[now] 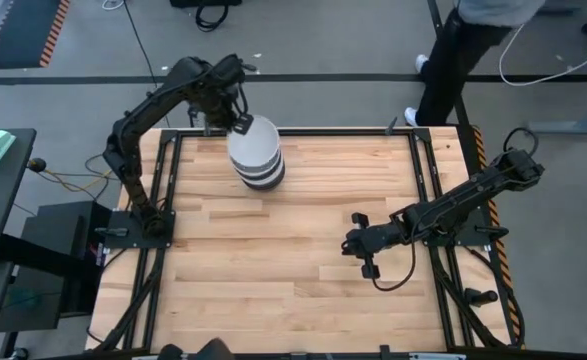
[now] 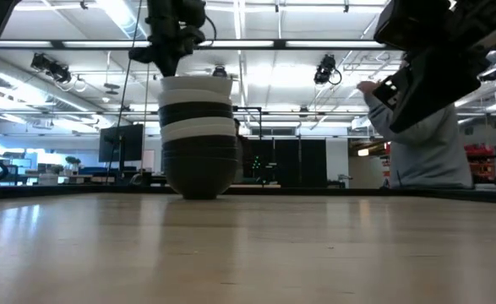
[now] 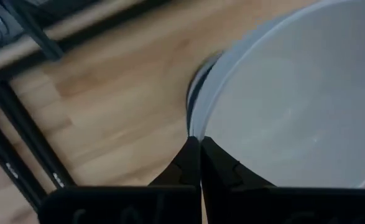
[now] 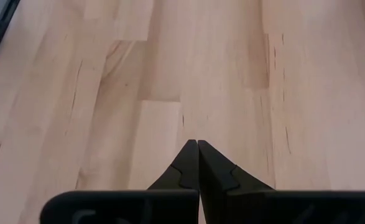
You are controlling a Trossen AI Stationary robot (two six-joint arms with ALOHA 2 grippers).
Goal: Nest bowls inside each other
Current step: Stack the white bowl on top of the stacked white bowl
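left wrist view shows the left gripper [image 3: 199, 142] pinched on the top white bowl's [image 3: 294, 106] rim—stack [image 1: 256, 160] directly beneath it—while the right gripper [image 4: 198, 144], closed and empty, waits well apart.

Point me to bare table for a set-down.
Only the bowl stack is on the table, at its far edge with the left pincer shut on the top rim. Everything nearer is bare except under the right pincer, shut at mid-right.

No legible text or labels anywhere.
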